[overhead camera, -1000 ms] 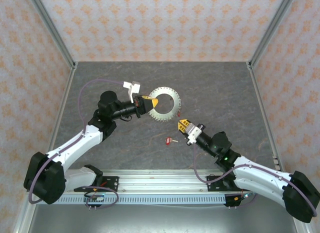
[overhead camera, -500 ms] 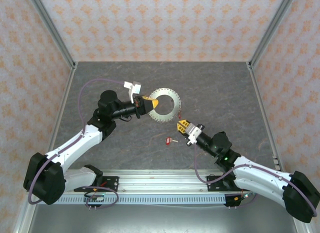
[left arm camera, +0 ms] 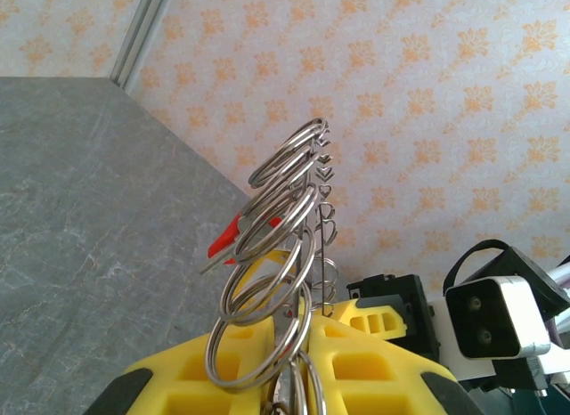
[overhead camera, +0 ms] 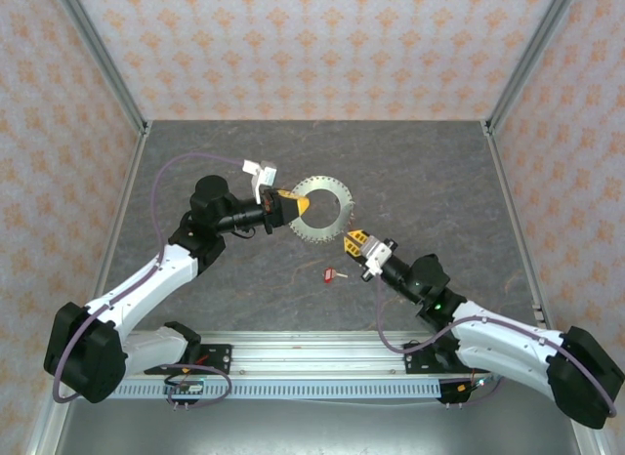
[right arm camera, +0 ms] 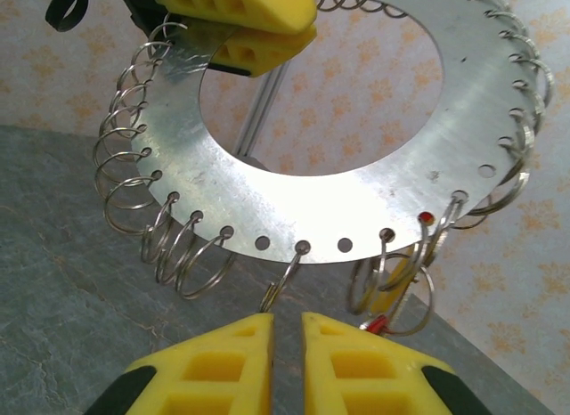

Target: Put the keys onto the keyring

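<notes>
Keyring (overhead camera: 332,227): a flat grey metal ring-shaped plate with holes round its rim and small wire loops (right arm camera: 183,255) hanging from many of them. It sits mid-table in the top view, between the two grippers.
Keyring facing: its broad face shows nearly full-on from above and to the right wrist camera (right arm camera: 294,210). From the left wrist it is edge-on, rising straight out from the fingers (left arm camera: 276,255). Being round, it has no long axis.
Left gripper (overhead camera: 299,203): clamped on the plate's left rim. Its yellow fingers (right arm camera: 258,28) show pinching the plate's upper left in the right wrist view.
Right gripper (overhead camera: 353,243): just beside the plate's lower right rim, pointing up-left at it.
Right jaws: nearly together (right arm camera: 287,321), with only a narrow slit between them. One wire loop (right arm camera: 289,268) hangs down to that slit; whether it is pinched cannot be told.
Keys on the plate: a pale yellow tag (right arm camera: 396,281) and red tags hang in the loops at the plate's lower right.
Loose key (overhead camera: 334,274): red-tagged, lying on the table (overhead camera: 420,182) below the plate and left of the right gripper. Its long axis runs roughly left-right, red end to the left.
</notes>
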### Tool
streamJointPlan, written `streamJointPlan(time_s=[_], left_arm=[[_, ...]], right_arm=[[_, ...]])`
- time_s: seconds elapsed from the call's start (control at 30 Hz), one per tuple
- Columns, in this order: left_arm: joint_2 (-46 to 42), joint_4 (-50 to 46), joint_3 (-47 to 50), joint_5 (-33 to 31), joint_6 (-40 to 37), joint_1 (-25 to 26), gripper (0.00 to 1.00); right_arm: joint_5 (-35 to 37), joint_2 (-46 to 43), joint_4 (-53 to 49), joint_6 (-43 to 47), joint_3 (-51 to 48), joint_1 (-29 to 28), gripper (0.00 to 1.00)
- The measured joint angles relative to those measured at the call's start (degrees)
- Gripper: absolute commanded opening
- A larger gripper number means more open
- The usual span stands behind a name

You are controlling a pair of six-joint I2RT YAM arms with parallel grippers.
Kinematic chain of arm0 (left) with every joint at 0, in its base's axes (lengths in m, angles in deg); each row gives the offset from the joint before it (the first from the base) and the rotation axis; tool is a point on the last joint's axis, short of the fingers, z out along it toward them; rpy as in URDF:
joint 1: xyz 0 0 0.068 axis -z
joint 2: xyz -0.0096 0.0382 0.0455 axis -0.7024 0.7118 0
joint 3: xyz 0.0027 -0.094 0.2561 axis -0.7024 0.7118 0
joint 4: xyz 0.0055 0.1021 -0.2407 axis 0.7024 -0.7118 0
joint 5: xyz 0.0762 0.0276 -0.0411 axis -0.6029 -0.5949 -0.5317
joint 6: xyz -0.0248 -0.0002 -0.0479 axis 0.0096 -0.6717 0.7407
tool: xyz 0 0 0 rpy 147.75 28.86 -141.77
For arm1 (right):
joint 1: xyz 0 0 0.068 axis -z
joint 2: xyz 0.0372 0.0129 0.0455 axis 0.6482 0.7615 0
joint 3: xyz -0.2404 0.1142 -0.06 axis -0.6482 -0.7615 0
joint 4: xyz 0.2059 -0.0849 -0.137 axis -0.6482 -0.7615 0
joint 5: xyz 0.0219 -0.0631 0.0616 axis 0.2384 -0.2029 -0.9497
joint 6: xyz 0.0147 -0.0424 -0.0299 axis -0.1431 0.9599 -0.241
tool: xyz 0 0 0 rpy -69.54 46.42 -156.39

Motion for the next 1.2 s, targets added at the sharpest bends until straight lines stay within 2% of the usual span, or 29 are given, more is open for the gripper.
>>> streamJointPlan(time_s=[0.2, 0.53, 0.93, 1.2], left_arm=[[0.0, -0.44, -0.11, 0.02, -0.57, 0.0, 0.0], [0.0, -0.85, -0.11, 0.0, -0.79, 0.0, 0.0], [-0.11, -1.31, -0.11, -0.72, -0.72, 0.0, 0.0], [-0.11, -0.55, -0.11, -1.77, 0.76, 0.0, 0.0]], right_arm=[[-1.36, 3.32, 0.42, 0.0, 0.72, 0.0, 0.15], [-1.84, 3.45, 0.44, 0.0, 0.85, 0.0, 0.15], [-1.42, -1.6, -1.49, -0.02, 0.81, 0.0, 0.17], [-7.34, -3.58, -3.5, -0.87, 0.61, 0.0, 0.16]])
